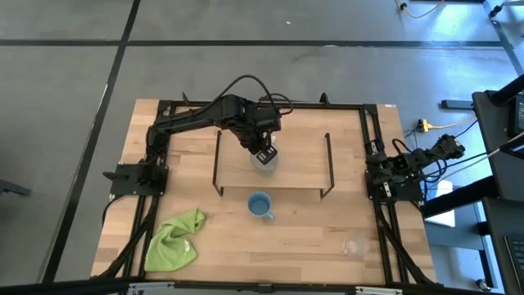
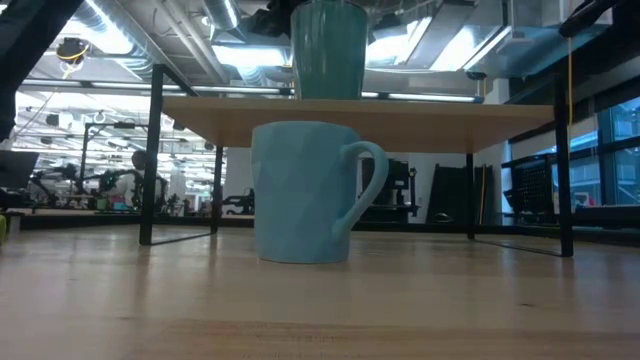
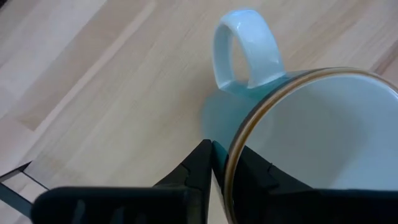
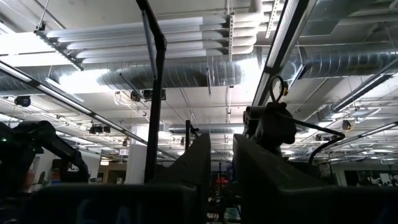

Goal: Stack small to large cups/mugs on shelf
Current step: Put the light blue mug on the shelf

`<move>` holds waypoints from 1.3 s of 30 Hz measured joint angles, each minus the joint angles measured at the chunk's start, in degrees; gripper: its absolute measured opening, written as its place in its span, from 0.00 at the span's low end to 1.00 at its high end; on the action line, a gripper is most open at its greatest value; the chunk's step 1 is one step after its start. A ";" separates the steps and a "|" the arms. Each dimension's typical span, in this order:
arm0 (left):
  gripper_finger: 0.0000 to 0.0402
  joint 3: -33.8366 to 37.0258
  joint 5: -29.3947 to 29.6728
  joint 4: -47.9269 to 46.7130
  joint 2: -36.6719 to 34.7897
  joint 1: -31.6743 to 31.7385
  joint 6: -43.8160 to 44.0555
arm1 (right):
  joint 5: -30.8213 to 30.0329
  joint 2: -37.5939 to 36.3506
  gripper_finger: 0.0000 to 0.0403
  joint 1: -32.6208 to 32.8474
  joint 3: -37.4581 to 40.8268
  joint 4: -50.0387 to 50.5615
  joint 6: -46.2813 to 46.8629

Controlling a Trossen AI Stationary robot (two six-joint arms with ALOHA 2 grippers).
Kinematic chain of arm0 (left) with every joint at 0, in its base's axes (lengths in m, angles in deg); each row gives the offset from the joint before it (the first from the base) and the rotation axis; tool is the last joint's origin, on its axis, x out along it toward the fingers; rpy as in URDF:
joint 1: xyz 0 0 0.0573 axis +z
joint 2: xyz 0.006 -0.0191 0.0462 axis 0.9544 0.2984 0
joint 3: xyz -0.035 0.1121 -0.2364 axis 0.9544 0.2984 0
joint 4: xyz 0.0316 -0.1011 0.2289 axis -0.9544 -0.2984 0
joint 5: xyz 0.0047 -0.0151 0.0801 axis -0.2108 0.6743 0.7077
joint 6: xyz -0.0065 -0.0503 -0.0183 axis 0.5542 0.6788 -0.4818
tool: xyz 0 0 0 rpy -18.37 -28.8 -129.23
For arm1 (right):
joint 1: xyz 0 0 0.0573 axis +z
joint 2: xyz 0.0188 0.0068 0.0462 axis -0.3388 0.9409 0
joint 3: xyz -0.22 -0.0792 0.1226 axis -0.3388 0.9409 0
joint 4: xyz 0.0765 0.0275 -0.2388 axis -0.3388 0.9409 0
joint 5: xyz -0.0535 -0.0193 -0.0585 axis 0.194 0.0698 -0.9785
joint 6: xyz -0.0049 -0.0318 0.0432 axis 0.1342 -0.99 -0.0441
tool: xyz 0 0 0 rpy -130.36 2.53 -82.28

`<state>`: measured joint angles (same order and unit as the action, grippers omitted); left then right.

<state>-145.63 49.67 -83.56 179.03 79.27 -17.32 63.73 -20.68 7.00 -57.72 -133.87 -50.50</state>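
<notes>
A mug (image 1: 266,159) with a cream-white inside and a pale teal outer wall stands on the light-wood shelf (image 1: 303,168), near the board's middle. My left gripper (image 1: 264,154) reaches over the shelf from the far left and is shut on it. In the low view the mug's base (image 2: 328,90) meets the board. A light-blue handled mug (image 1: 260,205) stands upright on the table just in front of the shelf. A small clear glass cup (image 1: 354,245) stands near the table's front right. My right gripper (image 4: 222,149) is parked at the right edge, empty, its fingers drawn together. My left gripper pinches the mug's rim (image 3: 239,146) on the side near the handle (image 3: 245,50). One finger (image 3: 255,177) is inside the mug and one (image 3: 198,171) outside. The fingers come from above, pointing down. The mug stays upright with its base on the shelf board.
A crumpled green cloth (image 1: 176,239) lies at the table's front left. The shelf's black wire legs (image 1: 217,164) stand at its left and right ends. The right arm's base (image 1: 393,174) sits at the table's right edge.
</notes>
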 joint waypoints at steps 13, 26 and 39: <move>0.23 -0.02 -0.04 0.20 -0.04 0.00 1.25 | 0.00 0.00 0.18 0.01 0.00 0.00 0.00; 0.24 -1.46 -0.97 0.91 -1.31 -0.53 -0.52 | 0.00 -0.02 0.18 -0.02 0.00 -0.33 0.02; 0.24 -1.61 -0.29 5.23 -13.52 -2.61 -8.74 | 1.68 0.02 0.18 -0.02 -9.04 11.27 -8.63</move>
<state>-147.24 49.38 -78.33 165.50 76.66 -26.06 65.40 -20.66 6.98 -66.76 -122.59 -59.13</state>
